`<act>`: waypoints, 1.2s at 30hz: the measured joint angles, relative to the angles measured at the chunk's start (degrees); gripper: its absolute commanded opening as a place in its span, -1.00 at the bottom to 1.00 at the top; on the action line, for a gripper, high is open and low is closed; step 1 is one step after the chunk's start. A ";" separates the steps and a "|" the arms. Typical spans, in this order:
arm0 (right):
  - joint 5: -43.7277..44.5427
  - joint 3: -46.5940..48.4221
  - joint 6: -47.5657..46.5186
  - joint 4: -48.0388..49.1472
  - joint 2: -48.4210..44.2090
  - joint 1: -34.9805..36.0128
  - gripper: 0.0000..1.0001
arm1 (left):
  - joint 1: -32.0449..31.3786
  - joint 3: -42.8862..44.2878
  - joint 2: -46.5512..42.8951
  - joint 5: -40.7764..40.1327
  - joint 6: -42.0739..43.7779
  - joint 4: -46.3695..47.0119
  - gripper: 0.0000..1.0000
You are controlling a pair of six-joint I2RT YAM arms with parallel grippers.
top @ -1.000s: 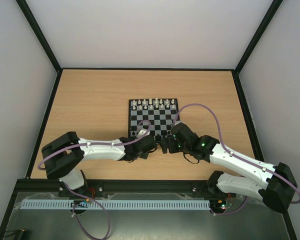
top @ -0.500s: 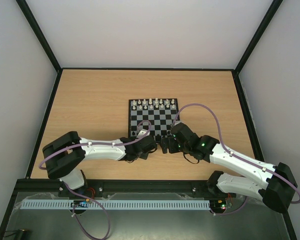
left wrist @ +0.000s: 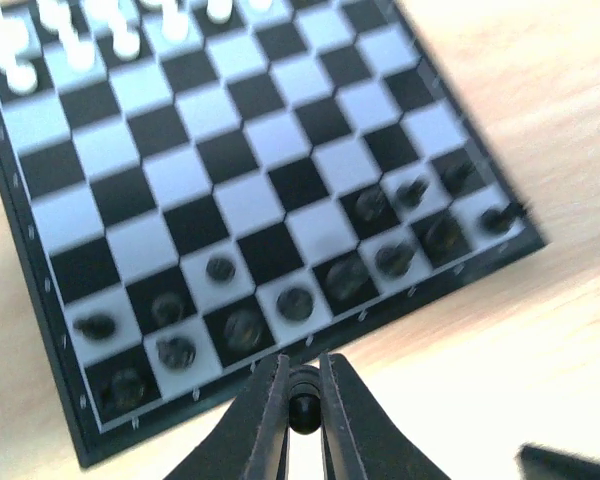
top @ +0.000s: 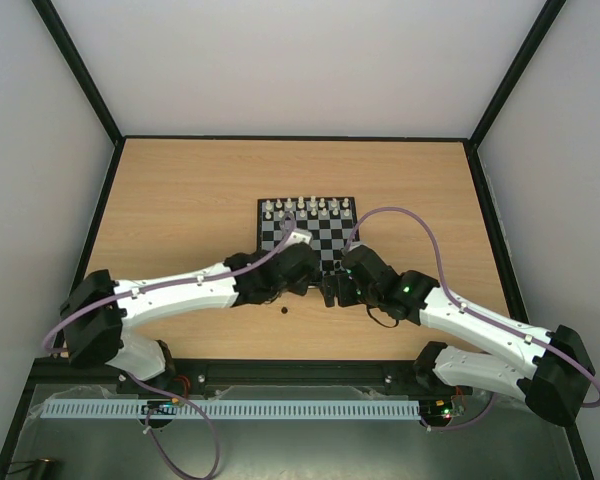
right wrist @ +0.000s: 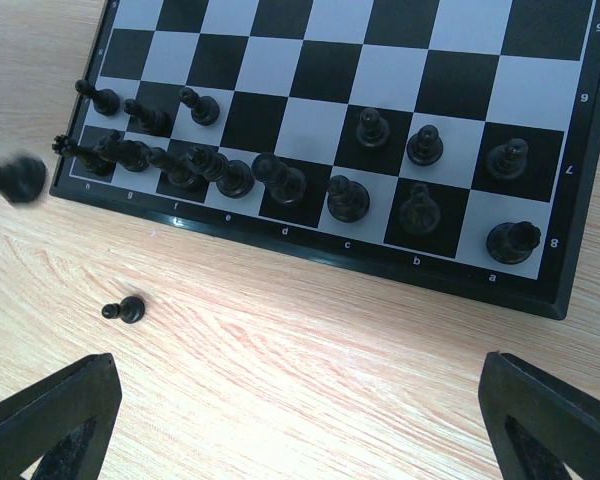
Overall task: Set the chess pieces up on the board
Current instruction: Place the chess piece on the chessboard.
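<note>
So the black pieces are mostly on the board already, lined up on the two rows nearest the arms. The edge row looks full. The next row in has three at each end, and the two middle squares are bare. A few down at the h corner look tipped over, but I can't say for sure.

One loose pawn is off the board, on the desk just in front of that same h corner and apart from the border.

The left gripper is pinched down narrow on a small black piece, which sits right between the fingers. It's just beside the board's near edge, by the h end. The piece is lifted clear, not touching anything underneath.

The right gripper is spread wide with nothing in it, over the desk just in front of the board's near edge.

The white pieces are all on the far two rows of the board, well away from both grippers.
</note>
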 measured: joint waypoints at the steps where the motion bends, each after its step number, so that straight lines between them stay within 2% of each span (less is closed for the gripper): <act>1: 0.00 0.00 0.02 0.00 -0.04 0.00 0.97 | 0.33 1.57 -0.37 0.17 0.83 -0.11 -0.81; 6: 0.02 0.00 0.04 -0.02 -1.22 0.00 0.97 | 4.72 7.30 0.52 2.27 5.55 0.09 -0.81; 12: 0.04 0.00 0.04 -0.02 -1.86 0.00 0.97 | 7.82 9.94 7.65 4.07 9.66 1.81 -0.81; 17: 0.04 0.00 0.02 -0.02 -1.88 0.00 0.97 | 7.78 9.73 12.70 5.07 11.19 3.63 -0.82; 36: 0.00 0.00 0.00 0.00 -1.77 0.00 0.97 | 8.61 5.68 17.51 6.05 11.82 12.22 -0.82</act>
